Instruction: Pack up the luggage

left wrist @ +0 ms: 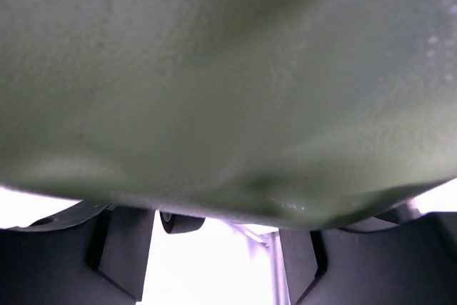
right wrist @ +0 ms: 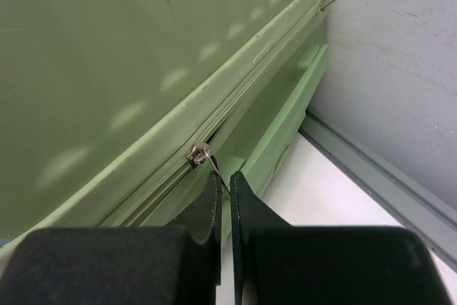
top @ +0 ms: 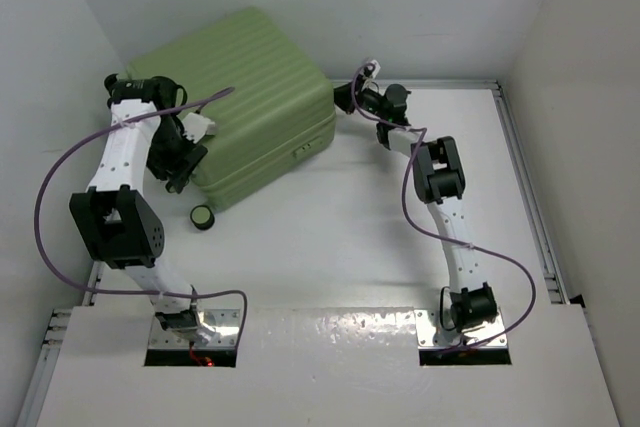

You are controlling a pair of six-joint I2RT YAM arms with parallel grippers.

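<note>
Table (top: 340, 237): walls behind, left and right; arm bases at its near edge.

Luggage (top: 245, 77): lies flat in the far left corner of the table, lid half on top.

Small round piece (top: 203, 216): one of the luggage's wheels, at its near corner.

Left gripper (top: 183, 169): against the luggage's near-left side, between the shell and the left wall.

Right gripper (right wrist: 225, 180): at the luggage's right side, on the seam; the zip pull (right wrist: 212, 166) leads from the slider (right wrist: 199, 155) in between its fingertips.
</note>
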